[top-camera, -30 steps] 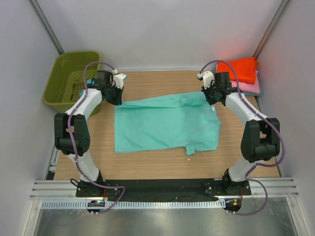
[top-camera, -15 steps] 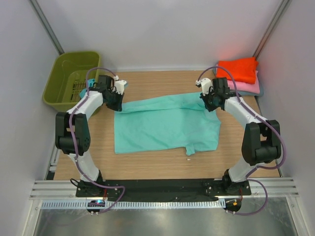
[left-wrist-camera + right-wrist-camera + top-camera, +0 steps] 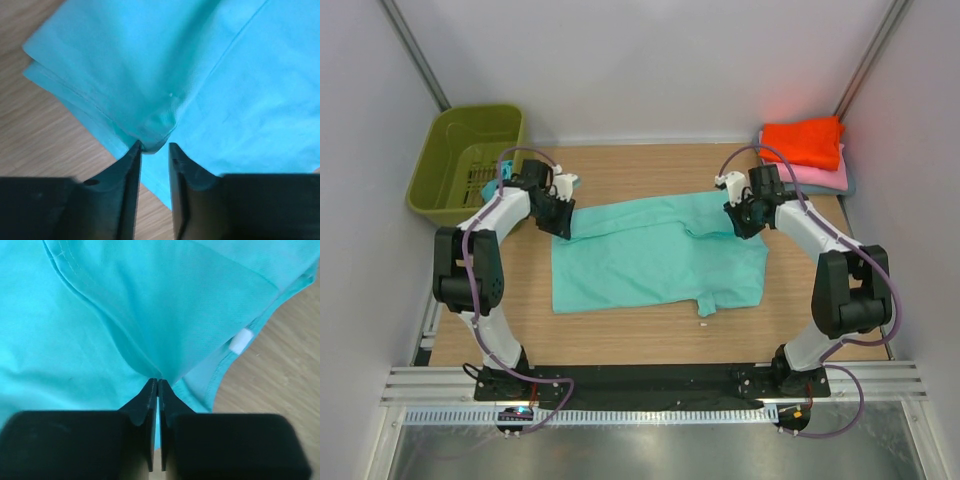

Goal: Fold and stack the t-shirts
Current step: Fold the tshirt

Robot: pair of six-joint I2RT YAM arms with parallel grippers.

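Left gripper (image 3: 155,146) parted over spread teal cloth t-shirt (image 3: 660,260); right gripper (image 3: 158,383) pinches it. Olive-green plastic basket (image 3: 428,170) at ten o'clock.

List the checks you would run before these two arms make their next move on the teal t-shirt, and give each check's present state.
1. Is the left gripper free of the teal t-shirt? Jaws parted, a pucker of hem at the tips: cannot tell.
2. Has the right gripper released? Shut on a fold: not ok.
3. Far edge doubled over onto the shirt's body: ok.
4. Shirt wholly on the table: ok.
5. Finished stack in order, orange t-shirt on pink t-shirt: ok.
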